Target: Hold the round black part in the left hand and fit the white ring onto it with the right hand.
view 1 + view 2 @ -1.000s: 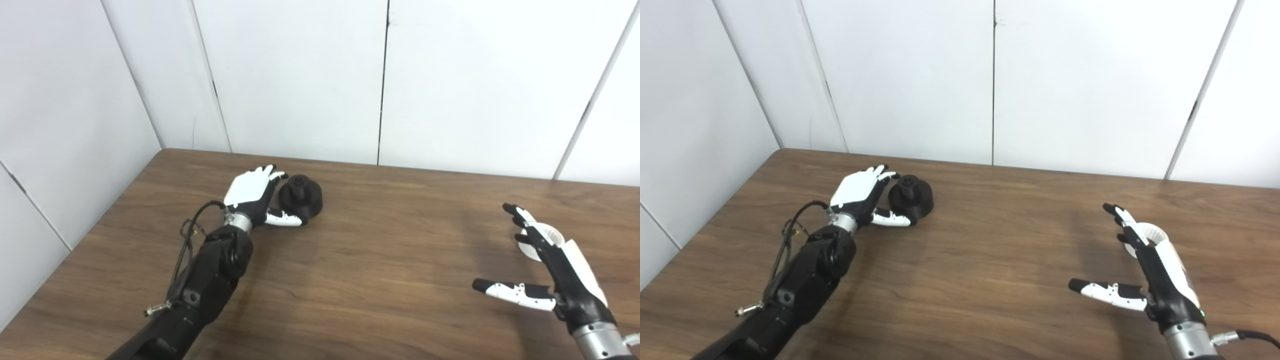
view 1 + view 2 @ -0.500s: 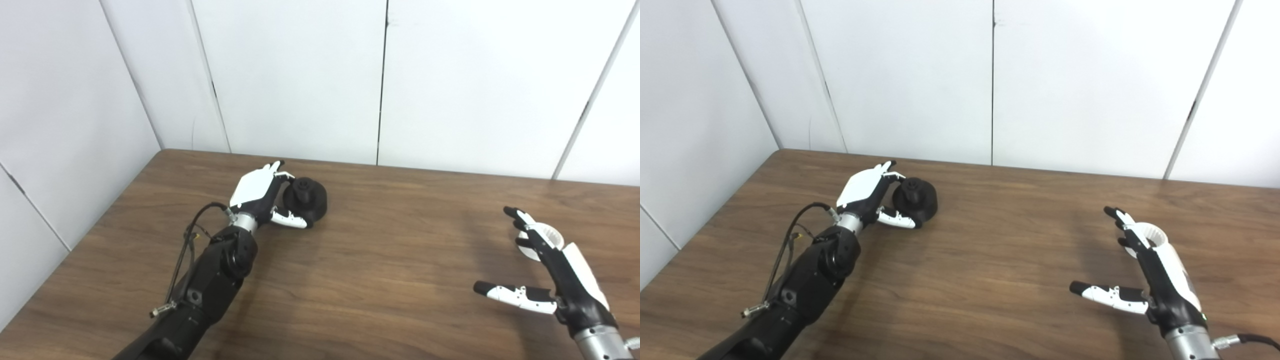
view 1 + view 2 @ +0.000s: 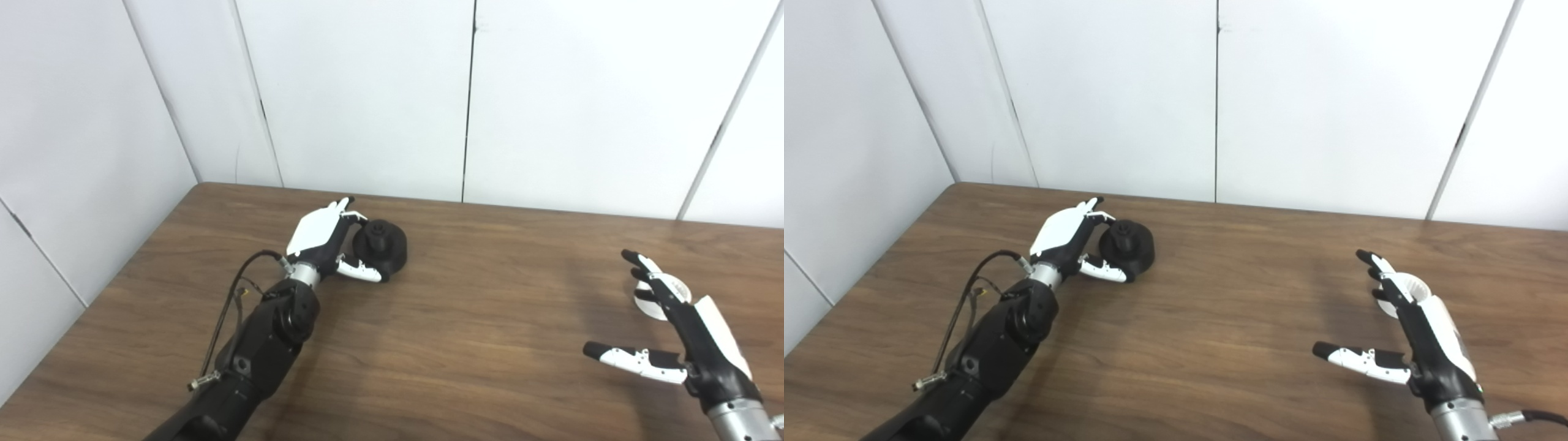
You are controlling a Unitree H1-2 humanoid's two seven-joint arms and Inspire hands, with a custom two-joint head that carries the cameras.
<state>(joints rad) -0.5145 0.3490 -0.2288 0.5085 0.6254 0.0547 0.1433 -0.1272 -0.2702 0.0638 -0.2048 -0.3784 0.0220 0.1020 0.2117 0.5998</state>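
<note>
Now the left robot hand (image 3: 321, 236) cups the round black part (image 3: 384, 245) on the desk (image 3: 465, 318), thumb under, fingers not fully clamped. The right robot hand (image 3: 686, 334) hovers spread open, empty, over the white ring (image 3: 674, 293).

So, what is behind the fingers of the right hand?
The white ring lies on the table behind the right hand. Its upper right and lower left parts show; the fingers cover the rest.
</note>
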